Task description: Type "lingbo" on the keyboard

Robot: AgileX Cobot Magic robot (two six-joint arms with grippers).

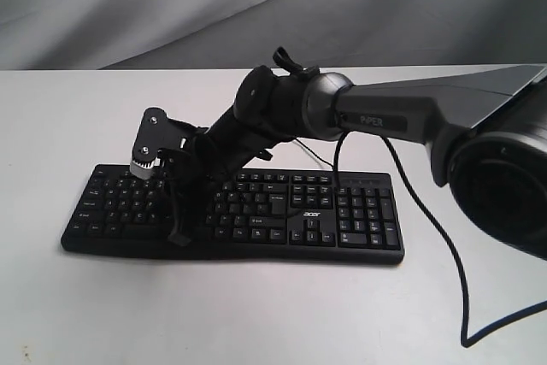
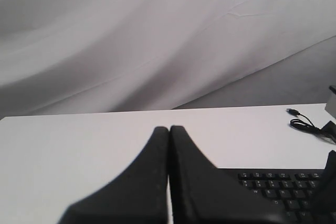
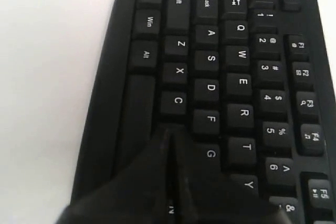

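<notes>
The black keyboard [image 1: 282,211] with white legends and an "acer" logo lies across the white table, and its left half fills the right wrist view [image 3: 236,66]. My right gripper [image 1: 179,233] reaches across from the right and points down onto the left-middle letter keys. It is shut and empty. Its fingertips [image 3: 169,132] sit on the bottom letter row just past C, hiding V and B, with G beside them. My left gripper [image 2: 169,128] is shut with nothing in it, hovering over bare table beside the keyboard's corner [image 2: 278,187]. It does not show in the exterior view.
The right arm's grey link [image 1: 402,108] spans the keyboard's right half, and a thick black cable [image 1: 449,245] hangs from it to the table. The thin USB cable [image 2: 300,121] lies coiled behind the keyboard. A grey cloth backdrop [image 1: 171,6] closes the table's far edge.
</notes>
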